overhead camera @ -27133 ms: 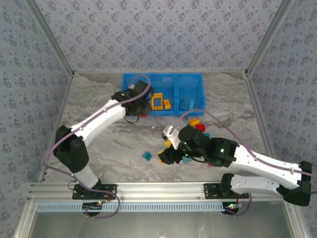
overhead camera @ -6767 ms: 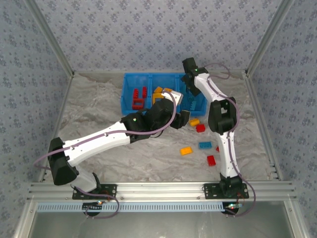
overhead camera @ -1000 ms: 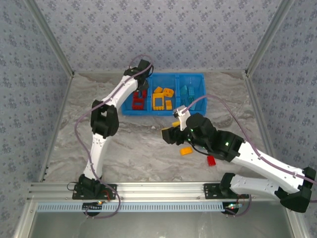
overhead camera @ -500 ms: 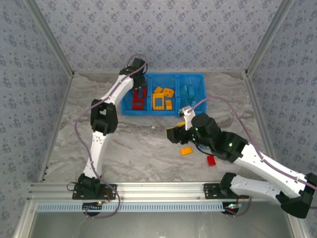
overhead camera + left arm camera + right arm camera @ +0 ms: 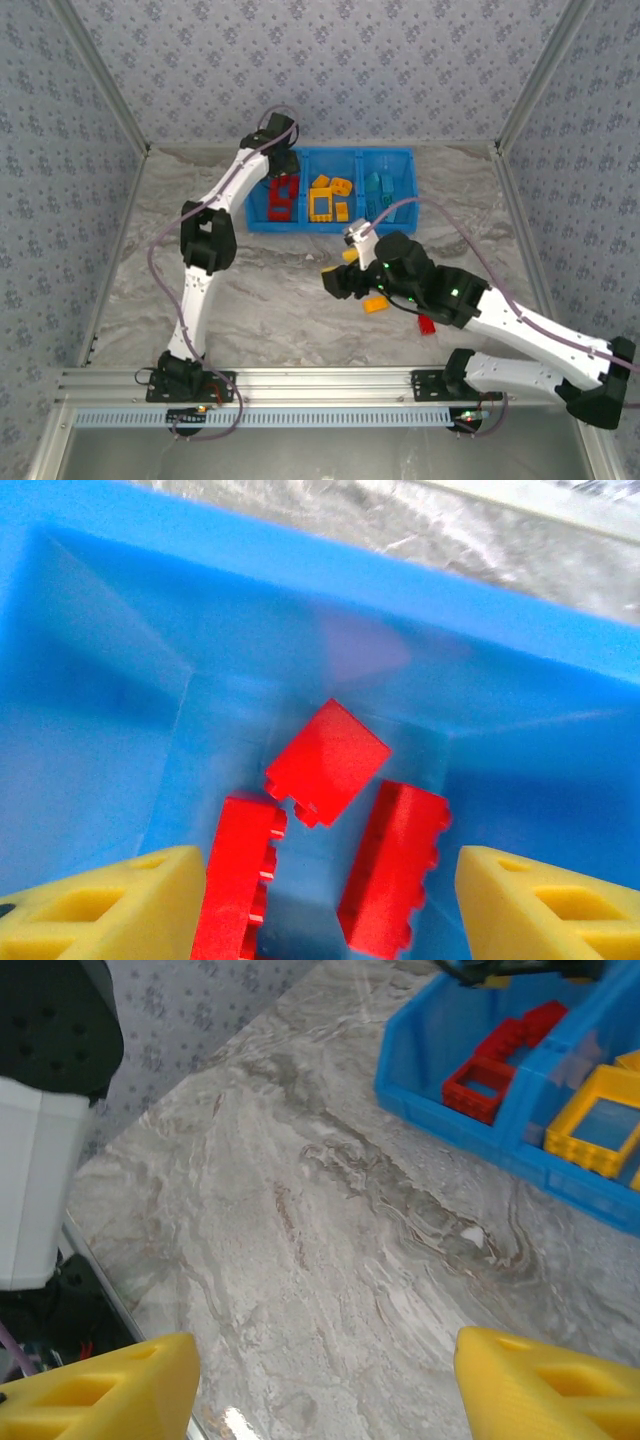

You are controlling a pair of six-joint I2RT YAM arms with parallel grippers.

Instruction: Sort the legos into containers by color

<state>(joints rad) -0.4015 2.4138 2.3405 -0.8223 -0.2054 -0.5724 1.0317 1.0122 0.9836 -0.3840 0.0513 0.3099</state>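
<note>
From where I stand, the left gripper (image 5: 330,905) hangs with its blunt yellow fingertips (image 5: 105,900) spread apart and nothing between them. It is right over the left compartment of the glossy blue plastic bin (image 5: 100,630), where three red bricks (image 5: 328,760) with studded edges lie close together on the floor. The right gripper (image 5: 325,1390) is spread wide too, and empty, high over the grey, veined, marble-look table (image 5: 300,1220). Near it an orange brick (image 5: 375,304) and a lone red brick (image 5: 427,323) lie on the table. The bin's left compartment also holds an open square red frame (image 5: 483,1088). The middle one holds a yellow frame (image 5: 600,1120) and yellow bricks (image 5: 330,184), the right one teal bricks (image 5: 377,188).
</note>
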